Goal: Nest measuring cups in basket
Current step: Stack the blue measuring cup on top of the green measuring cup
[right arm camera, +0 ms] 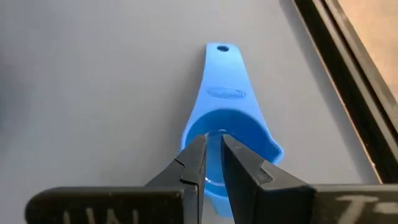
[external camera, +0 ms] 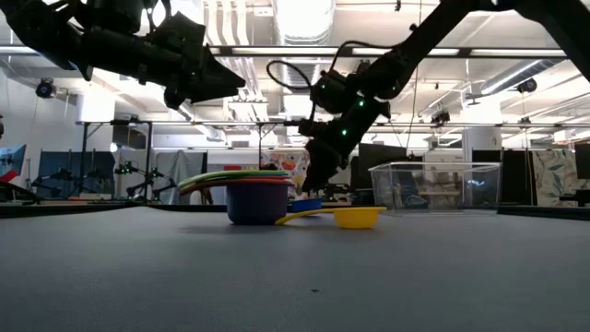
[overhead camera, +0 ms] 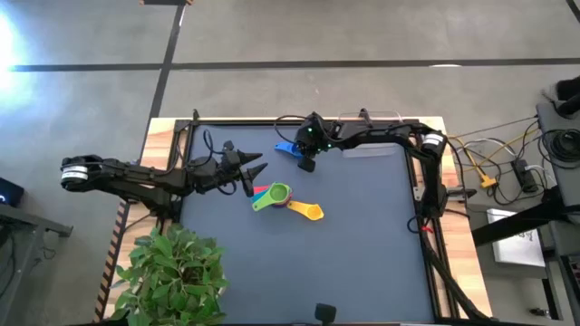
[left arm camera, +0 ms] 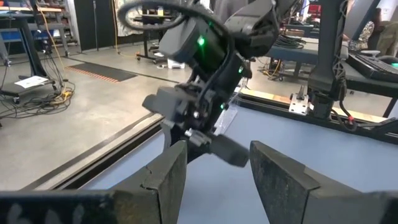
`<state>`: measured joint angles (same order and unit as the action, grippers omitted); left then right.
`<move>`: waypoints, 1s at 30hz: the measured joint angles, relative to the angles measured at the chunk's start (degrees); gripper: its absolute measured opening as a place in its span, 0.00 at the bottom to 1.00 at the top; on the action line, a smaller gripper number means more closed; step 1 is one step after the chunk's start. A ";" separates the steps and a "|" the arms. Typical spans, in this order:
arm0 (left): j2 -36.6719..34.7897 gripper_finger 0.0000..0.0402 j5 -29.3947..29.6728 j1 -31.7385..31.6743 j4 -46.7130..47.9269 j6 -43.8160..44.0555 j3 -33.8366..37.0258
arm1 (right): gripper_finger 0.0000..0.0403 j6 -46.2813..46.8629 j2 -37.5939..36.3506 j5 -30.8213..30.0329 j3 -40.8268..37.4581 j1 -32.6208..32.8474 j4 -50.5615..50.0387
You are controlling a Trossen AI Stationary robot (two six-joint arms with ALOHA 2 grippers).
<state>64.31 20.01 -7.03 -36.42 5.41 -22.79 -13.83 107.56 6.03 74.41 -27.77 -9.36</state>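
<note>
Blue plastic is what the right gripper [right arm camera: 211,155] is hovering over, shut and empty: the blue measuring cup [right arm camera: 227,121], a smooth round scoop with a short flat handle and a hanging hole at its tip. In the right wrist view the two dark fingers are shut above the bowl, with no wall between them, so I judge the grasp not yet made. On the high view this cup [overhead camera: 287,149] lies at about eleven o'clock from the mat's middle, close to the far edge.

The basket [external camera: 433,184], clear and thin-walled with rounded corners, stands at roughly one o'clock, just beside the right arm and apart from the cup (nothing coloured shows inside it).

The nested stack [overhead camera: 272,196] sits near the mat's centre: a purple bowl in the low view with green, red and orange rims layered above it. The yellow cup [overhead camera: 308,211] lies touching or just beside it, towards four o'clock.

The left gripper [overhead camera: 246,170] hovers at nine o'clock of the stack, fingers parted and holding nothing.

The step in hand is picking up the blue cup. Next it calls for a clean lift without the slick wall slipping, then a carry to either the stack or the basket.
</note>
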 joint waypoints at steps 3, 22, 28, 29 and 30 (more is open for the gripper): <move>0.00 0.40 0.00 0.00 -0.02 0.00 0.00 | 0.10 2.86 -1.25 0.00 0.00 -0.12 -0.58; 0.00 0.40 0.00 0.00 -0.52 0.16 0.00 | 0.42 16.08 -0.54 0.08 -0.05 -5.15 -2.34; 0.00 0.40 0.00 0.00 -0.52 0.17 0.00 | 0.41 17.05 -0.54 0.19 -0.30 -5.15 -2.26; 0.00 0.40 0.00 0.00 -0.52 0.17 0.00 | 0.40 17.19 -0.54 0.19 -0.36 -5.15 -2.27; 0.00 0.40 0.00 0.00 -0.52 0.17 0.00 | 0.39 17.30 -0.54 0.19 -0.51 -5.15 -2.21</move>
<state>64.31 20.01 -7.03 -36.95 5.58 -22.79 3.46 107.02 6.22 73.91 -32.93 -11.57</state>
